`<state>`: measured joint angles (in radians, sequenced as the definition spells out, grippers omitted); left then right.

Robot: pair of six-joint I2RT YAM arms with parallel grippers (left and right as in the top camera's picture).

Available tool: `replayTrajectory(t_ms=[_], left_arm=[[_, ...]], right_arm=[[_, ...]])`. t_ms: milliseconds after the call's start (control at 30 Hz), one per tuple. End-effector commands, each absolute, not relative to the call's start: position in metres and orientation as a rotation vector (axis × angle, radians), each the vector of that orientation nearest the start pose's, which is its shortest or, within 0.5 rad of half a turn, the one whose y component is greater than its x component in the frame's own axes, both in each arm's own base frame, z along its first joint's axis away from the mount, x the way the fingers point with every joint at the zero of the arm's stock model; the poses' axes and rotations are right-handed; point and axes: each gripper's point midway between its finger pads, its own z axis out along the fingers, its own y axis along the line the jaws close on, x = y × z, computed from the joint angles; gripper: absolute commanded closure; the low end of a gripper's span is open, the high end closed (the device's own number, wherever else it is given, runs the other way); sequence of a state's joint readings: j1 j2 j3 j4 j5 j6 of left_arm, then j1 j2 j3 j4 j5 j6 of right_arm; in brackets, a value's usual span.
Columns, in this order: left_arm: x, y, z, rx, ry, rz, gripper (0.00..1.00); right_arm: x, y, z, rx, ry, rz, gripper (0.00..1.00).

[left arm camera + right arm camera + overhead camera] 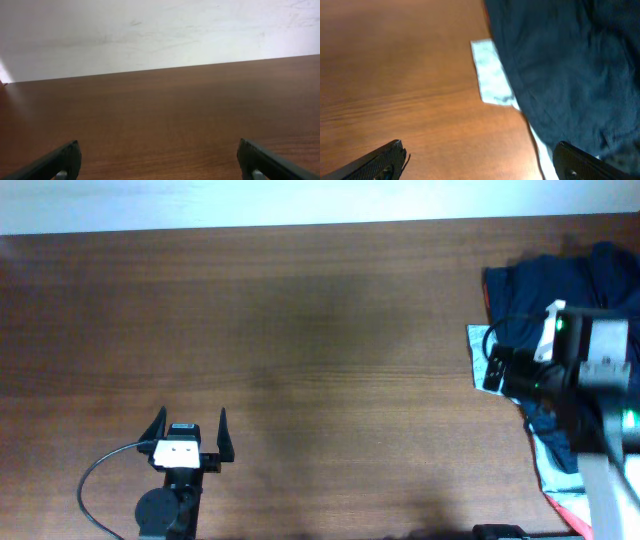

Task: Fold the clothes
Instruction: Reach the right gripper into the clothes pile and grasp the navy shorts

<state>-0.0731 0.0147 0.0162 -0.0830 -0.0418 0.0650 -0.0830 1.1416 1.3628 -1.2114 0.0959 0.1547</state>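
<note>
Navy shorts point(545, 280), partly hidden under the right arm, cut off at right; left gripper point(191, 418) and right gripper point(479, 150) spread wide above the counter point(300, 330).

L gripper point(191, 423) points fwd, jaws spread wide, arm tucked low behind it. R gripper point(479, 147) also wide apart, R arm point(603, 445) stretched fwd.

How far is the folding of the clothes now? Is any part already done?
Nothing looks done: the navy shorts lie crumpled in a pile, partly over the light blue T-shirt. In hand: the right gripper is open at the pile's edge and grips nothing; the left gripper is open over bare table. Left to do: pull the shorts out, spread them flat, then fold them.
</note>
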Motion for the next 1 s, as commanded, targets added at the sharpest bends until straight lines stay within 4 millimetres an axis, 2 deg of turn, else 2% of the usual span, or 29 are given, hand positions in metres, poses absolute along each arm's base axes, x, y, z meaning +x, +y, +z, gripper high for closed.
replayTrajectory(t_ms=[0,100,133,200,267,300,467,600,667,767,967], left_arm=[[0.246,-0.011,0.156,0.098,1.649,0.045,0.01],[0.246,-0.011,0.156,0.098,1.649,0.045,0.01],[0.246,-0.011,0.156,0.098,1.649,0.045,0.01],[0.246,-0.011,0.156,0.098,1.649,0.045,0.01],[0.246,-0.011,0.156,0.098,1.649,0.045,0.01],[0.246,-0.011,0.156,0.098,1.649,0.045,0.01],[0.246,-0.011,0.156,0.098,1.649,0.045,0.01],[0.246,-0.011,0.156,0.098,1.649,0.045,0.01],[0.246,-0.011,0.156,0.098,1.648,0.045,0.01],[0.246,-0.011,0.156,0.098,1.649,0.045,0.01],[0.246,-0.011,0.156,0.098,1.649,0.045,0.01]], right_arm=[[0.277,-0.049,0.245,0.485,2.596,0.057,0.02],[0.279,-0.071,0.226,0.655,2.624,0.189,0.01],[0.278,-0.081,0.221,0.717,2.627,0.205,0.06],[0.273,-0.103,0.208,0.847,2.638,0.212,0.30],[0.268,-0.120,0.195,0.946,2.653,0.213,0.43],[0.265,-0.126,0.188,0.987,2.662,0.217,0.45],[0.250,-0.147,0.148,1.158,2.685,0.248,0.50],[0.238,-0.158,0.118,1.324,2.579,0.388,0.50],[0.225,-0.166,0.103,1.417,2.518,0.438,0.50],[0.202,-0.176,0.083,1.542,2.463,0.443,0.50],[0.175,-0.191,0.057,1.681,2.406,0.361,0.50]])
